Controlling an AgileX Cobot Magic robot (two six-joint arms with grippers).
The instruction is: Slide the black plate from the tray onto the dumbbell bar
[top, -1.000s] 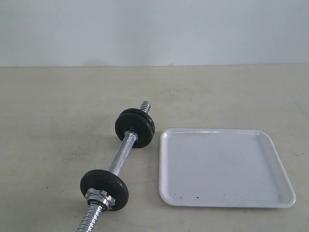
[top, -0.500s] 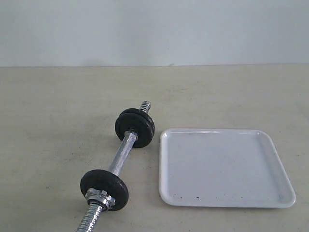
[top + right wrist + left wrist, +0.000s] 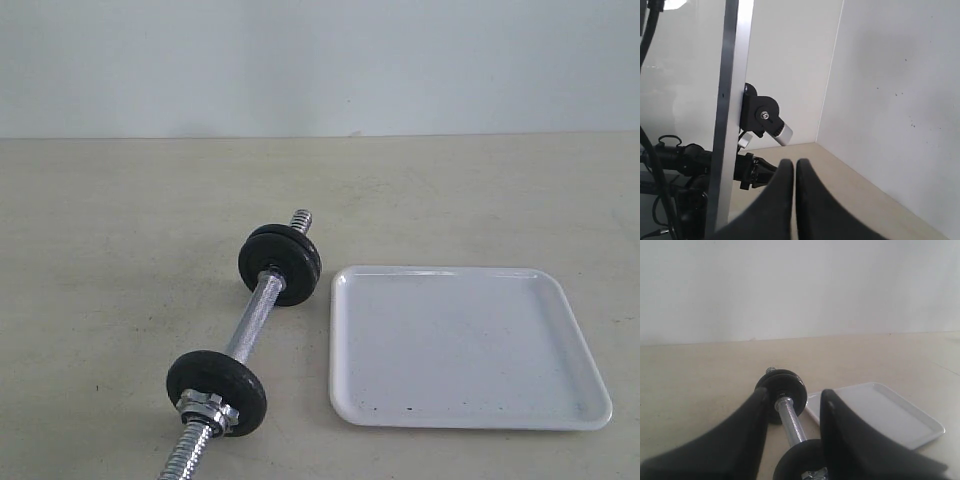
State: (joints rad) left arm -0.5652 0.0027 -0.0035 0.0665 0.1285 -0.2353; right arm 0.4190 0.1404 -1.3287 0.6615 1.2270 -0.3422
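Observation:
The dumbbell bar lies slantwise on the beige table, left of the white tray. A black plate sits on its far end and looks like two discs pressed together. Another black plate sits on the near end behind a chrome nut. The tray holds only a few dark specks. My left gripper is open and looks along the bar, with the near plate low between its fingers; it grips nothing that shows. My right gripper is shut and empty, facing a wall corner. Neither gripper shows in the exterior view.
A pale wall runs behind the table. In the right wrist view a metal post and a black mount with a small silver cylinder stand beside the gripper, and a white wall closes that side.

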